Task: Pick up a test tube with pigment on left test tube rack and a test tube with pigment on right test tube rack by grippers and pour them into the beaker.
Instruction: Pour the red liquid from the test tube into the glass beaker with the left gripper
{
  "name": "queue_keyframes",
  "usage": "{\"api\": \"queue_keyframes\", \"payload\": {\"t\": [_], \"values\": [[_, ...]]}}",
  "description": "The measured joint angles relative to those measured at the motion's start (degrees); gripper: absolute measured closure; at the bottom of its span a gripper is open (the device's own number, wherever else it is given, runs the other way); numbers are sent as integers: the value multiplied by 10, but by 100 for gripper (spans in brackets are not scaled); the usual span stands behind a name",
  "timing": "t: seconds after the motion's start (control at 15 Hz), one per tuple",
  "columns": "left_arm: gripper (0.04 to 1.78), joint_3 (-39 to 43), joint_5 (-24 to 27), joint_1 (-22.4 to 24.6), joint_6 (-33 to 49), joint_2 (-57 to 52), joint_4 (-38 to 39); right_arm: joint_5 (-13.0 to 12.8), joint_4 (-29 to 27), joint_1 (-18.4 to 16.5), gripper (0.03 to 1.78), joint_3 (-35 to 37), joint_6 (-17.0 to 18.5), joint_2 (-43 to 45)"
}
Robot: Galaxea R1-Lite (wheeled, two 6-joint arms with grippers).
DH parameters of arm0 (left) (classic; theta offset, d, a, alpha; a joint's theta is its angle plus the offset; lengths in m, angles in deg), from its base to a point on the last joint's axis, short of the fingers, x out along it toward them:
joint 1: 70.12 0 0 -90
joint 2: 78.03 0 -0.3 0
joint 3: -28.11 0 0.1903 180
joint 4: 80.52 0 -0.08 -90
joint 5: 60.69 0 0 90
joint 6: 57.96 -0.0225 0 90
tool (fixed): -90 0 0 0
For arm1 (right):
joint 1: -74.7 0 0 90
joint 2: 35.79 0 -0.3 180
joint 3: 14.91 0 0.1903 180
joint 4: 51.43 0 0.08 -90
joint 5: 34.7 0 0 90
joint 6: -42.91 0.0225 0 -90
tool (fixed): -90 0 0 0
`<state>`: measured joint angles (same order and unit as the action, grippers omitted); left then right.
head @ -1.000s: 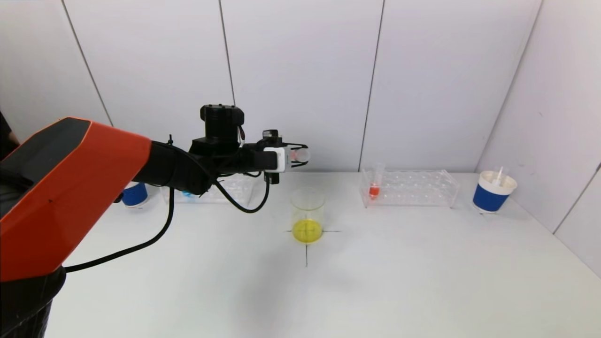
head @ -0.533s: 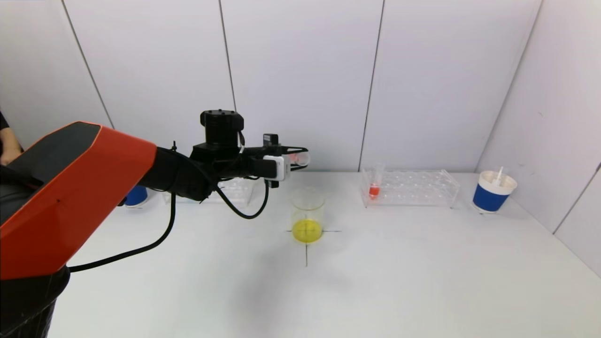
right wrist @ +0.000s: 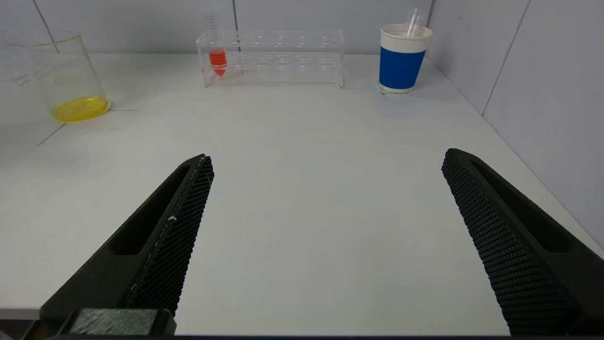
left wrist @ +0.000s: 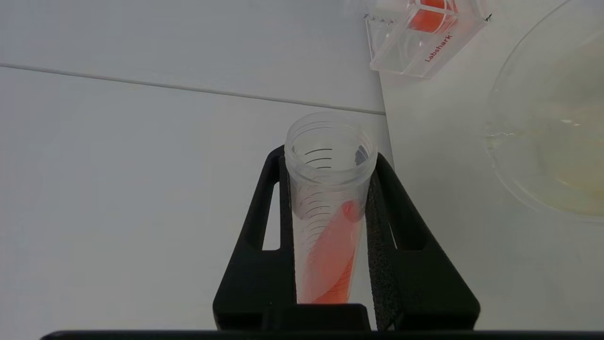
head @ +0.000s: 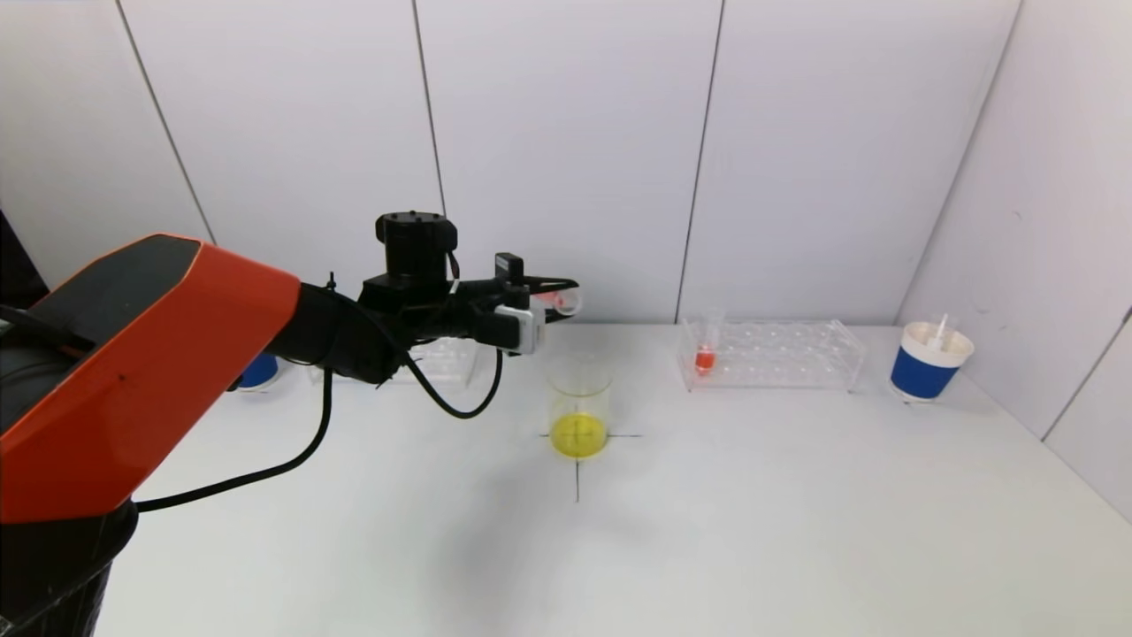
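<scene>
A tube (left wrist: pixel 329 222) w/ orange pigment is pinched between the pads of the left end effector (head: pixel 555 299), held in the air above the tabletop (head: pixel 707 513) and just behind/above the beaker (head: pixel 579 407). In the left wrist view the tube is seen lying tilted, its open mouth pointing away from the wrist, pigment spread along its lower wall and not reaching the mouth. The beaker rim is visible at the edge of that view, beside the tube mouth but not under it.

The beaker stands on a cross mark at approx. the tabletop centre, w/ a yellow liquid layer at its bottom.

The right rack (head: pixel 771 354) is set near the back wall, right of the beaker; one tube (head: pixel 705 349) w/ orange pigment stands upright in its end slot nearest the beaker. A blue-and-white cup (head: pixel 925 361) is placed further right, close to the side wall, w/ an empty tube leaning in it.

The left rack (head: pixel 442 358) is largely hidden behind the left arm; a second blue cup (head: pixel 258 370) is partly seen beside it.

The right end effector (right wrist: pixel 325 236) is spread wide, empty, high over the near right part of the tabletop, well apart from the rack; it is seen only in its own wrist view.
</scene>
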<state>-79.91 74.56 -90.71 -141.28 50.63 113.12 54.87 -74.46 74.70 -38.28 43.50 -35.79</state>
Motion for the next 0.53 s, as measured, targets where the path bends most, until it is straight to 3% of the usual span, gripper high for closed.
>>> {"api": "queue_keyframes", "payload": {"t": [0.53], "values": [[138, 31, 0, -3, -40, 3, 45, 0, 0, 0, 5, 0, 0, 0]]}}
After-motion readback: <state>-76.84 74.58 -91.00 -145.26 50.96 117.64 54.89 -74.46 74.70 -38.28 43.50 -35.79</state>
